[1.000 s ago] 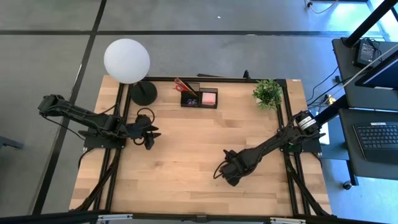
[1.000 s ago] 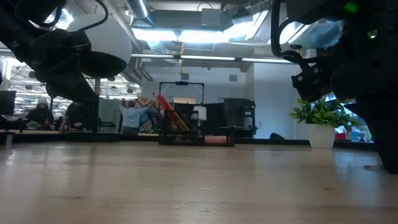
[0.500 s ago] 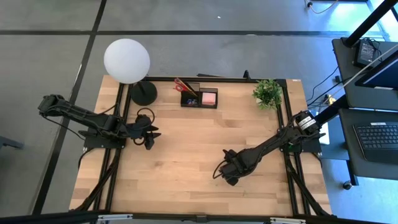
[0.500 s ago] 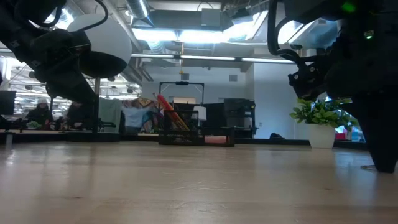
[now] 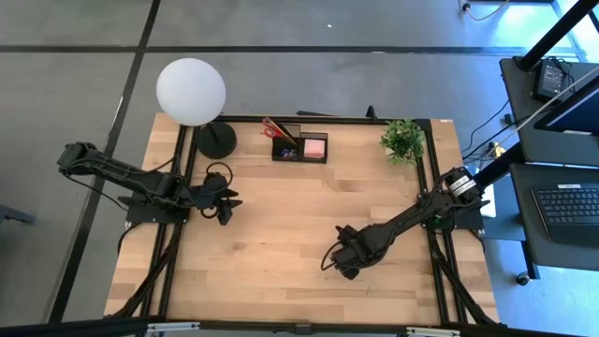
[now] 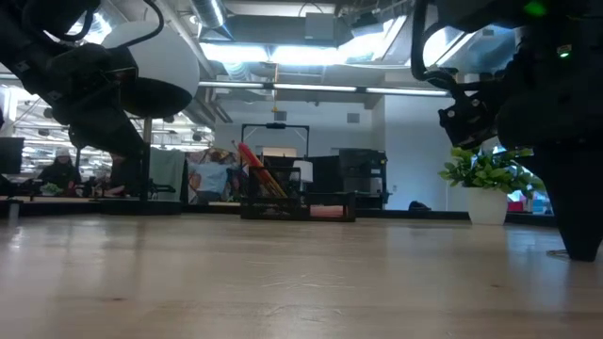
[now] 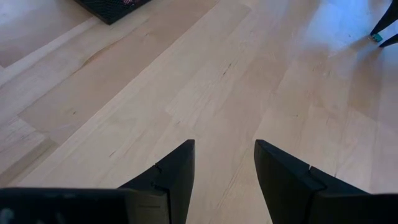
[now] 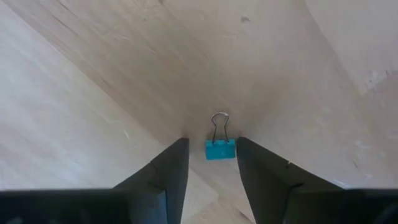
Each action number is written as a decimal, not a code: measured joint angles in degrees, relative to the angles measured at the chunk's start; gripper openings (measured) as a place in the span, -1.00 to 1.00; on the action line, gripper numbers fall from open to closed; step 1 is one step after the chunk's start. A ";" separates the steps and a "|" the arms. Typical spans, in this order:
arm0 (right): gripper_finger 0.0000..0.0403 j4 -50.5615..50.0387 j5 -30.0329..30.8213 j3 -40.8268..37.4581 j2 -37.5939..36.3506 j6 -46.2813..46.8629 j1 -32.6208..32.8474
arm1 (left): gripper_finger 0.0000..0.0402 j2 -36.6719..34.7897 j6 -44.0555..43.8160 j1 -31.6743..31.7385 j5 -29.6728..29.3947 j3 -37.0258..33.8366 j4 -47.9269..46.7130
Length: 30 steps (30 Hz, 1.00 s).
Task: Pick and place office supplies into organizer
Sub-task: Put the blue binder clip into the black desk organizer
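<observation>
Closest to the front edge, the right gripper (image 8: 211, 163) reaches down to the wooden table (image 5: 281, 234), its fingers apart and straddling a small blue binder clip (image 8: 221, 149) without clearly pinching it. The clip is narrow and its wire handles stick forward, so a slightly off-centre close could likely flick it away or tip it. Farther back, the left gripper (image 7: 224, 165) waits open over bare wood. At the far edge stands the organizer (image 5: 299, 146), already holding red-handled scissors (image 5: 274, 127) and a pink pad (image 5: 314, 146), well apart from the clip.
</observation>
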 joint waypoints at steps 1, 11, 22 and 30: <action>-0.30 -0.01 0.21 0.00 0.00 0.03 0.20 | -0.21 0.00 0.00 0.00 -0.02 0.00 0.00; -0.61 0.41 -0.32 0.00 0.02 0.14 0.24 | -0.21 0.02 0.00 0.00 -0.46 0.00 -0.02; -0.67 0.41 -0.54 -0.01 0.02 0.16 0.24 | -0.21 0.02 0.00 0.00 -0.48 0.00 -0.02; -0.71 -0.41 -1.07 1.62 0.12 -0.34 -0.27 | -0.21 0.02 0.00 0.00 -0.50 0.00 -0.02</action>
